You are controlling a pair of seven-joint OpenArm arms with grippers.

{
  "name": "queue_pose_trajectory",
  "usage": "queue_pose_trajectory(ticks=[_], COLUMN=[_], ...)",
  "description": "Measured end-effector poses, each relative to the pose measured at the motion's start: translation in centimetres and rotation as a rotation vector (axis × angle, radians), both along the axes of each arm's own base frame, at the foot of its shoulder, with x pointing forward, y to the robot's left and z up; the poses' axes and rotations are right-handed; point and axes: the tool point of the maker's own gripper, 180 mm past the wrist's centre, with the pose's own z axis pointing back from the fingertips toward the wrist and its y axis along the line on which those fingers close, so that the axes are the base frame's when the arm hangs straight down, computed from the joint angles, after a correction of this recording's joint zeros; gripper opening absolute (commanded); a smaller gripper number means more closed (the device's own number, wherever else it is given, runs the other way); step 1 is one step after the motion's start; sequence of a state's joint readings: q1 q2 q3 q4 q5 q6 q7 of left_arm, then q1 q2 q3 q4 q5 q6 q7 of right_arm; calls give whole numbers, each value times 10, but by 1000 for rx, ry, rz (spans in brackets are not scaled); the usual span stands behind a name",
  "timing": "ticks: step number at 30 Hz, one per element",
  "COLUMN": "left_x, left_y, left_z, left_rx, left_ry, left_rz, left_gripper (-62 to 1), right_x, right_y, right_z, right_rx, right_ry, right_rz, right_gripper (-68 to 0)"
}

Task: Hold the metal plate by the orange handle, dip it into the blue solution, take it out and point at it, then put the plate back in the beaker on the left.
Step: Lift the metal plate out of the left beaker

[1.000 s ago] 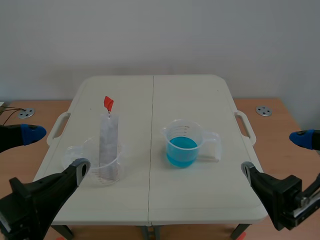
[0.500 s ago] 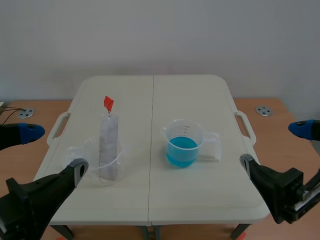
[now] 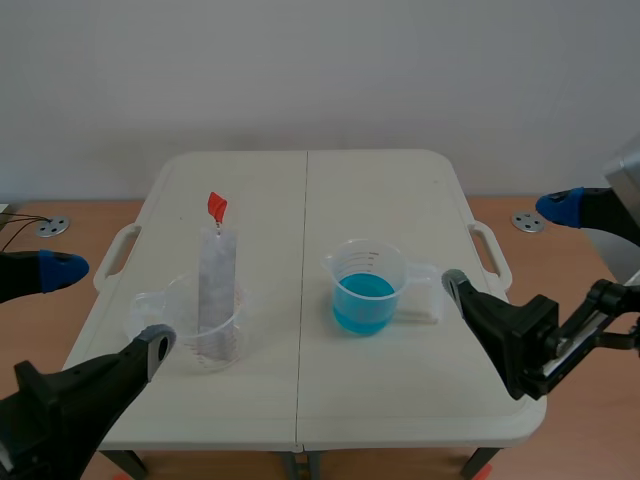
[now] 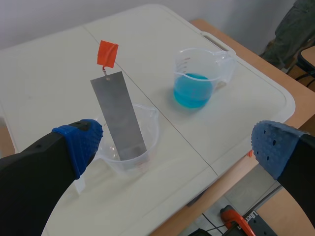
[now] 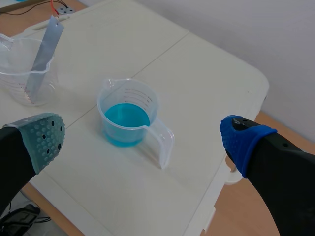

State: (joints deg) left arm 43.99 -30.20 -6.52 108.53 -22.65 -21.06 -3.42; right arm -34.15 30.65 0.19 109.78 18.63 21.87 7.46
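Near to far, we note: clear beaker (image 4: 149,135) on white table (image 4: 49,64), robot's left; metal plate (image 4: 120,115) standing tilted in it, foot on beaker floor; orange handle (image 4: 107,53) at plate's top end; farther off, second beaker (image 4: 197,61) with blue solution (image 4: 193,93). We judge plate thin, stiff, light, slick-faced, beaker tippable; best hold is pinch on orange handle, well above rim. Left gripper (image 4: 177,145): spread wide, empty, short of plate's beaker. Right gripper (image 5: 142,137): spread wide, empty, short of blue solution
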Motion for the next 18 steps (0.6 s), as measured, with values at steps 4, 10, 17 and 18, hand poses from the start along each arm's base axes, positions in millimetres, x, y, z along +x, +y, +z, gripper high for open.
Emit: queue_pose_trajectory(ticks=[4,10,17,18], left_x=[-14,-21,-31,-33], left_y=[1,16,34,35], left_z=[-4,-5,-2,-1], left_rx=[11,52,73,71], left_ry=[-3,-8,-7,-8], left_rz=[-7,14,46,46], left_gripper=[14,-94,-310,-333], right_x=[6,16,21,21], right_y=[12,29,52,56], right_z=[7,15,17,19], right_rx=[7,14,12,14], right_ry=[-32,-61,-60,-64], right_rz=[33,74,133,143], right_gripper=[-12,-12,-12,-12])
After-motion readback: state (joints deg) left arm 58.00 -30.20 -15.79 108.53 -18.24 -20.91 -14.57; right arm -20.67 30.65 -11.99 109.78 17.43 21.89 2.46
